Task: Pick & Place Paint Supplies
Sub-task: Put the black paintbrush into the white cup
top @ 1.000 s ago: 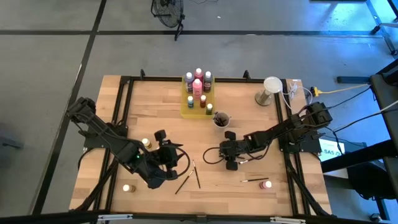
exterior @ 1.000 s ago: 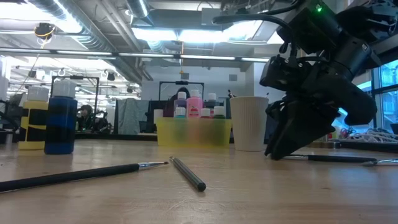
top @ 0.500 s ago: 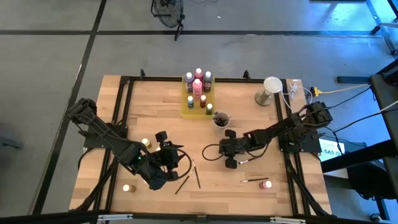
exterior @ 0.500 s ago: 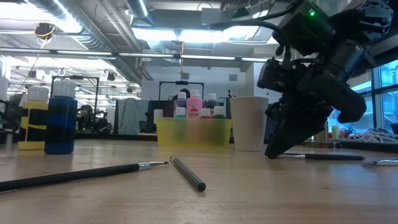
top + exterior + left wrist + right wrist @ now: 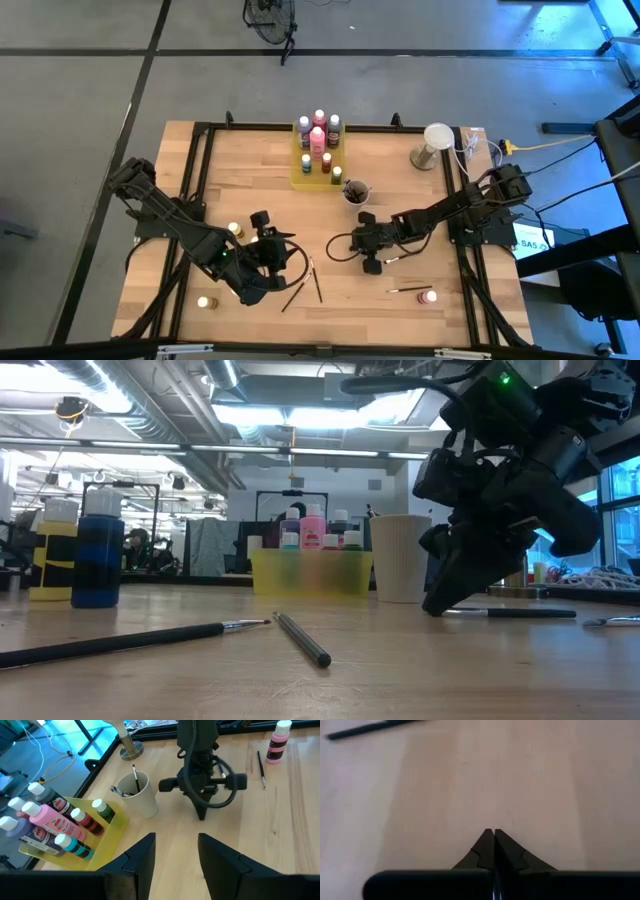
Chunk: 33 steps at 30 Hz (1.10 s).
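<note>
Right pincer (image 5: pixel 372 262) presses together, empty, tip-down on the bench (image 5: pixel 400 215) beside a brush (image 5: pixel 393 260) it apparently missed; left pincer (image 5: pixel 175 860) waits spread.

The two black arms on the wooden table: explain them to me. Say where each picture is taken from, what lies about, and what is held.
These are two robot arms at a wooden table. One picture looks straight down, one looks level across the tabletop, and one camera rides on each wrist. A yellow tray holds paint bottles; beside it a white cup holds brushes. Loose brushes and stray bottles are scattered on the wood. The left hand is open and empty, facing the cup and tray. The right hand is shut, tip down at the wood beside a dark brush; nothing shows between its fingers.
</note>
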Each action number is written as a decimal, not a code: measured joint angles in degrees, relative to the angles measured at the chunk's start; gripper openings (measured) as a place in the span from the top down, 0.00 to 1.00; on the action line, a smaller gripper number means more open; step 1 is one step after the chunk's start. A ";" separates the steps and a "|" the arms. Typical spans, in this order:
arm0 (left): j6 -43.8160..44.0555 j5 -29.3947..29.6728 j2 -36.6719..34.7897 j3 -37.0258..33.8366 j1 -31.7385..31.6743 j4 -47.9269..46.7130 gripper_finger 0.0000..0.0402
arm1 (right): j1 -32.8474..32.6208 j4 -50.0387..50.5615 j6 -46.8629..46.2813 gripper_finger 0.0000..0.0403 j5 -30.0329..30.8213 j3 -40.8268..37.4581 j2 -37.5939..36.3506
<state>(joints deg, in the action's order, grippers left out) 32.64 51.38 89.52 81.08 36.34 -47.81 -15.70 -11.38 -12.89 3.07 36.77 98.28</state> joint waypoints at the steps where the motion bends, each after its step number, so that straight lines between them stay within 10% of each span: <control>1: -0.79 0.02 0.00 0.00 0.01 0.00 0.64 | -0.06 -0.88 0.74 1.00 -0.97 -0.03 0.08; 25: -1.86 -2.12 0.00 0.00 0.02 -0.02 0.64 | -11.84 -3.15 11.05 1.00 -1.65 14.19 -9.99; 33: -1.78 -2.21 0.00 0.00 0.02 -0.23 0.64 | -18.80 1.63 15.12 1.00 7.04 18.11 -18.24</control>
<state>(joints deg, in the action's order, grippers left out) 30.86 49.17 89.52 81.08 36.35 -48.05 -34.50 -9.75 2.22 10.11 54.87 80.05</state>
